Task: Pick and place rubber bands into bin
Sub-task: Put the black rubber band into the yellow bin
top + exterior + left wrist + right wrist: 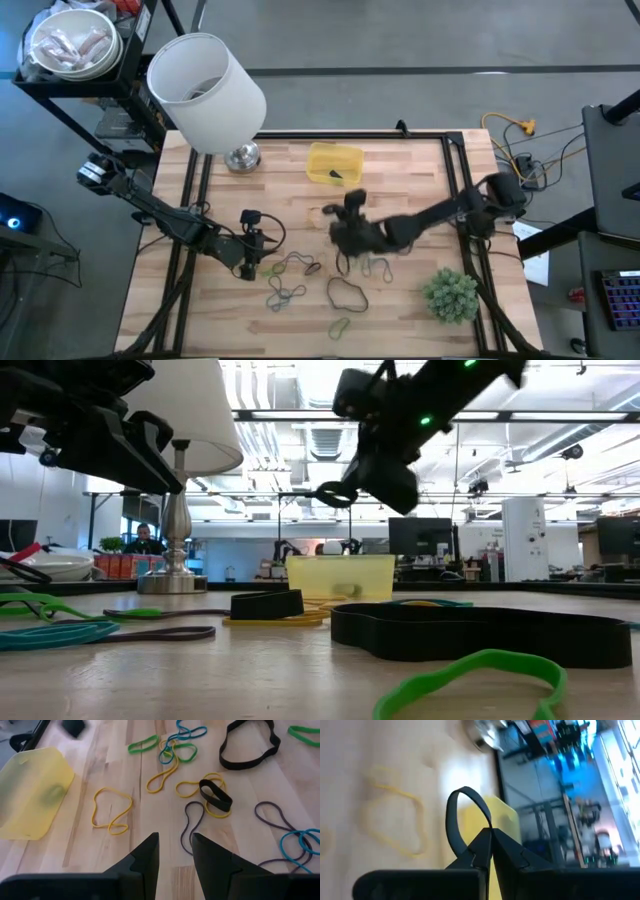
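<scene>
Many rubber bands lie flat on the wooden table: yellow (111, 812), green (142, 743), a wide black loop (248, 745) and a small black one (215, 795). The yellow bin (334, 163) rests on the table's far middle. My right gripper (491, 834) is up in the air near the table's middle (340, 235), shut on a black rubber band (456, 815). My left gripper (175, 851) hovers open above the bands at the near left (260, 268), touching none. My right gripper pinches the black band at one spot of its loop (487, 826) between its two fingertips. The fingers slant down toward the table's far left. The rest of the loop (335, 493) juts out beyond the fingertips, lifted clear of the table.
A lamp with a big white shade (205, 90) and a metal base (242, 157) stands at the far left. A green plant (450, 295) sits at the near right. A white bowl (75, 45) is on a shelf off the table's far left.
</scene>
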